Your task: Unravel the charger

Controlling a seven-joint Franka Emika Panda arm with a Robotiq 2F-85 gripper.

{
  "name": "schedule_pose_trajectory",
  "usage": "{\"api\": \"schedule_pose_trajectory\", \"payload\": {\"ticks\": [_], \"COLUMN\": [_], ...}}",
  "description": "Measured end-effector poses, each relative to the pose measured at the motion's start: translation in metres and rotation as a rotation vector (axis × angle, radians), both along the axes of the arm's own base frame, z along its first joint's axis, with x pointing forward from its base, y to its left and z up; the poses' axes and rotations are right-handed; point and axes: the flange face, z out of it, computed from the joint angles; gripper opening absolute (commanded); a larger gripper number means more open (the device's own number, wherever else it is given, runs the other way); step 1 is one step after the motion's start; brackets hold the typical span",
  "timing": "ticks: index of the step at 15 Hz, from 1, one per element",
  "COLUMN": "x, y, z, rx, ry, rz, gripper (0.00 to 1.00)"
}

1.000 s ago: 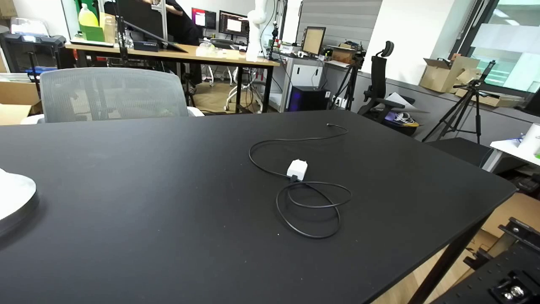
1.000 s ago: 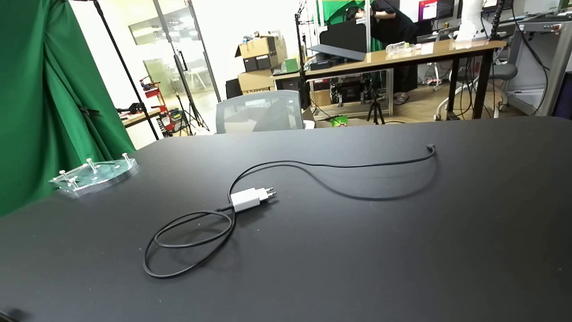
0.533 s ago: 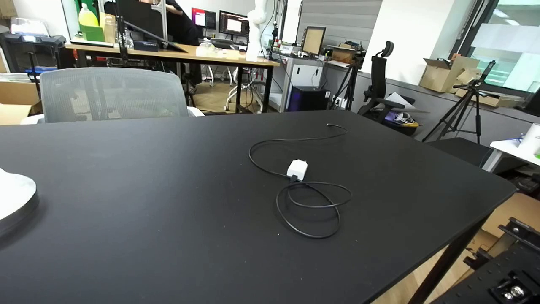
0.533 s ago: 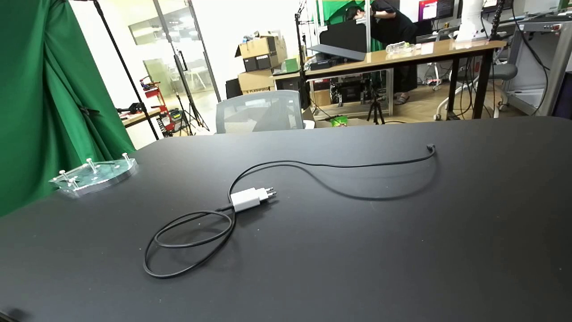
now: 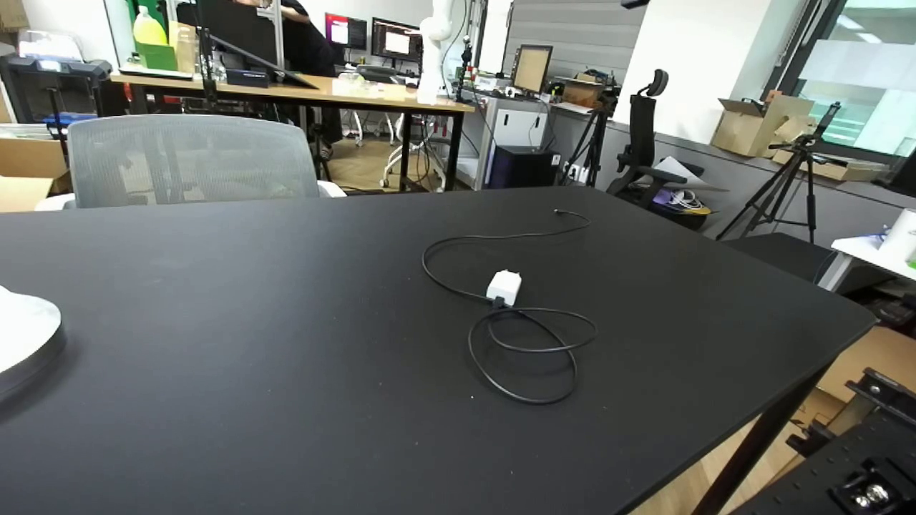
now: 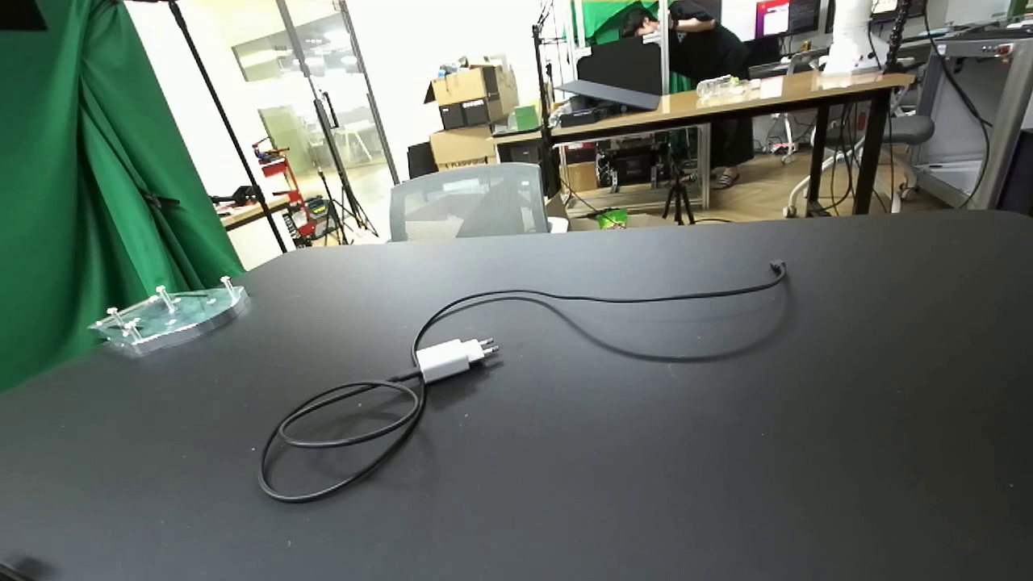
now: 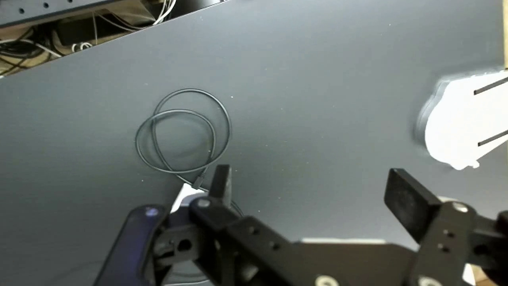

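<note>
White and black, our charger (image 6: 444,361) lies on the bench (image 6: 670,468), its cable end (image 6: 777,267) already trailing free; two crossing loops (image 6: 323,445) are left to undo, so we judge the unravelling mostly ahead. Above, our pincer (image 7: 309,174) gapes wide, holding nothing.

In the wrist view the tool (image 7: 311,180) is black almost all over. Its 2 pads (image 7: 408,202) are square-cornered blocks, and the pad at the right of that view has a faint pale scuff on its face. Behind them are flat dark bars (image 7: 435,254) with rounded ends, each showing 2 small holes (image 7: 253,230) and a silvery screw head (image 7: 460,206). An outer bar (image 7: 131,246) has a blue-purple sheen and a bluish screw (image 7: 151,211) near its tip. Next to it is a grey block (image 7: 192,234) with a round dark hole (image 7: 183,244). The middle body (image 7: 357,262) is brownish black; 2 pale round studs (image 7: 326,281) show at the bottom edge.
</note>
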Motion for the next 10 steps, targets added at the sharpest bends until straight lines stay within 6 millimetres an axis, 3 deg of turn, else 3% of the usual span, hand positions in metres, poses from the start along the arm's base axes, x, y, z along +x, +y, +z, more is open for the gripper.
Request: {"api": "schedule_pose_trajectory", "payload": {"ticks": [3,10], "x": [-0.006,-0.004], "y": [-0.042,-0.036], "z": [-0.018,-0.019], "rx": [0.030,0.021], "ry": [0.033,0.017], "rz": [-0.096,-0.084], "gripper": [1.00,1.00]}}
